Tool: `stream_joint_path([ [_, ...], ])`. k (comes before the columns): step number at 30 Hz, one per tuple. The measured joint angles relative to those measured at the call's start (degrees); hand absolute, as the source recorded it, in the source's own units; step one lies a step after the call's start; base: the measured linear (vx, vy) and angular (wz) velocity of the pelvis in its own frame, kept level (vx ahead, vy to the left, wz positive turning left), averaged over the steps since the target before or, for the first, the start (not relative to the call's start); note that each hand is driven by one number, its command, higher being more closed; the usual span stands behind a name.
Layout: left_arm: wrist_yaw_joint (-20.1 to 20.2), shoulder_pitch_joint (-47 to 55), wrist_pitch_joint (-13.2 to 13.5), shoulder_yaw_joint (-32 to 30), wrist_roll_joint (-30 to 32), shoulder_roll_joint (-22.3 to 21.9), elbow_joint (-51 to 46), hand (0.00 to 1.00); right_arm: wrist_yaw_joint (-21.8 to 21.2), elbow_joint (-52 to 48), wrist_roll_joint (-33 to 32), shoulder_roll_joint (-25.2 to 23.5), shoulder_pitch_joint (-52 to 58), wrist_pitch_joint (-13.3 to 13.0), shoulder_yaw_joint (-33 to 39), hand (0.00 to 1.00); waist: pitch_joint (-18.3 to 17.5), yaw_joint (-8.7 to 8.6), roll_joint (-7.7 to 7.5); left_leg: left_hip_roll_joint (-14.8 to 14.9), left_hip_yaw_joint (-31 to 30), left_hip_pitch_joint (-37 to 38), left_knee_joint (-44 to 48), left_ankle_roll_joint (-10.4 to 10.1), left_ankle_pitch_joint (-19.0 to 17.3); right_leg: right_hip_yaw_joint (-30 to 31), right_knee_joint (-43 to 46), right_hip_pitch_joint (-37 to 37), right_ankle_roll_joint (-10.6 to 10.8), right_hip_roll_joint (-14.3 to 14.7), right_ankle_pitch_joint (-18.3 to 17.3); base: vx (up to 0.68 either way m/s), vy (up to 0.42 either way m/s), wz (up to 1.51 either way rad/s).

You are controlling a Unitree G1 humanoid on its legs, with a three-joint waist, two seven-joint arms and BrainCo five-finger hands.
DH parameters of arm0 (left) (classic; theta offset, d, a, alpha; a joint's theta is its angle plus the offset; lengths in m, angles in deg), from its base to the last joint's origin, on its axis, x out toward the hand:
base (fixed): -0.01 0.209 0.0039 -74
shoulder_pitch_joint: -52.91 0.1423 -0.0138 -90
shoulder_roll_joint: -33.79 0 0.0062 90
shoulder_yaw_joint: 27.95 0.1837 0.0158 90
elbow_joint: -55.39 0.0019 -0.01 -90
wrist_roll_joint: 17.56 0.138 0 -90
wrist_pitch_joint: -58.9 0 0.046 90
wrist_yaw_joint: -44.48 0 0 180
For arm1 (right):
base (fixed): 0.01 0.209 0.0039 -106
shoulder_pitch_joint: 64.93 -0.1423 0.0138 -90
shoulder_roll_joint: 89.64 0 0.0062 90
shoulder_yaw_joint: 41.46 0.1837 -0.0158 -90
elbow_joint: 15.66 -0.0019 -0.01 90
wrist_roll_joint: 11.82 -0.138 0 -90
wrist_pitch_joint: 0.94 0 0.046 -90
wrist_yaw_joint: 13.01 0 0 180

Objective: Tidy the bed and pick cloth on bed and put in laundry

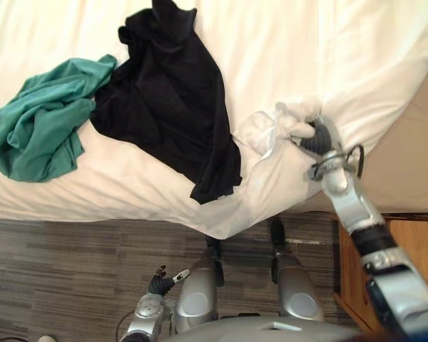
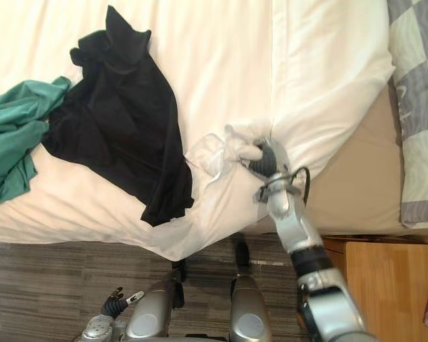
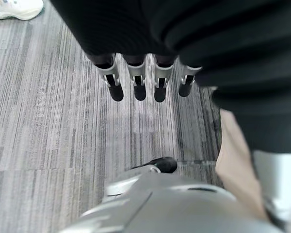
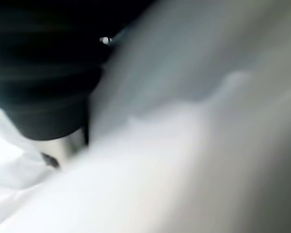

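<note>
White duvet (image 1: pixel 307 57), apparently in right hand (image 1: pixel 315 140)

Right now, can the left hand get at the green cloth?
Probably yes, after a lift: the left hand hangs open, low by the floor, and the green cloth lies mostly uncovered near the bed's front edge.

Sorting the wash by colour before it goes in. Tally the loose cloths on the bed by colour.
1 green cloth
1 black cloth
1 white crumpled cloth by the right hand, though it may be a fold of the white bedding
Total: 3, or 2 if the white one is bedding.
</note>
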Motion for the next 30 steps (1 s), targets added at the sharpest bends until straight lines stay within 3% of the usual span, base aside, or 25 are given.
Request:
stream_joint_path([
  [5,-0.1,1.6,-1.9,-1.7,0.7,0.7,0.2,0.0,-0.1,-0.4,-5.1,-5.6,12.0,-1.2,3.5,1.0,-6.1,-0.68,-2.98,0.0,1.6,5.5,-4.1,-0.1,0.3,1.4,-1.2,3.2,0.0,0.3,-0.7,0.05,-0.009,-0.15],
  [10,-0.1,1.9,-2.6,-2.1,1.2,0.8,0.3,0.0,-0.3,2.7,-9.1,-6.8,16.1,-1.8,7.7,1.0,-9.0,-1.05,-3.8,-0.3,3.0,8.8,-6.1,-0.1,0.5,1.9,-2.7,5.8,0.1,0.2,-0.7,0.06,0.008,-0.09],
  [11,0.0,1.9,-2.7,-2.2,1.2,0.8,0.4,0.0,-0.7,3.7,-10.0,-7.4,16.3,-1.8,9.3,0.0,-9.7,-1.16,-3.82,-0.4,3.1,8.9,-6.1,-0.1,0.4,1.9,-2.9,6.1,0.1,0.2,-0.7,0.04,-0.007,-0.05],
  [19,0.3,2.0,-3.5,-4.5,1.0,-0.3,0.3,0.0,-0.7,9.1,-16.2,-8.7,18.0,-1.3,19.3,0.0,-10.8,-1.02,-3.38,0.0,7.2,12.5,-6.1,-0.5,-0.7,5.1,-3.4,8.1,0.2,0.8,-0.5,0.01,-0.004,-0.23],
  [26,0.4,2.1,-3.5,-7.7,0.0,-1.6,0.2,0.0,1.1,6.7,-22.5,-8.6,24.6,4.4,33.6,0.0,-11.2,-1.14,-3.11,0.0,9.5,12.8,-6.3,-0.1,-1.4,6.6,-3.4,7.4,0.6,0.4,-0.2,-0.01,-0.001,-0.13],
  [30,0.4,2.7,-3.5,-9.3,0.0,-2.0,0.1,0.0,4.9,1.9,-26.4,-8.6,28.8,5.1,42.0,0.0,-11.9,-1.55,-3.25,0.0,10.7,13.1,-6.4,-0.2,-2.1,7.3,-3.4,7.4,0.7,0.1,-0.3,0.01,0.004,-0.14],
])
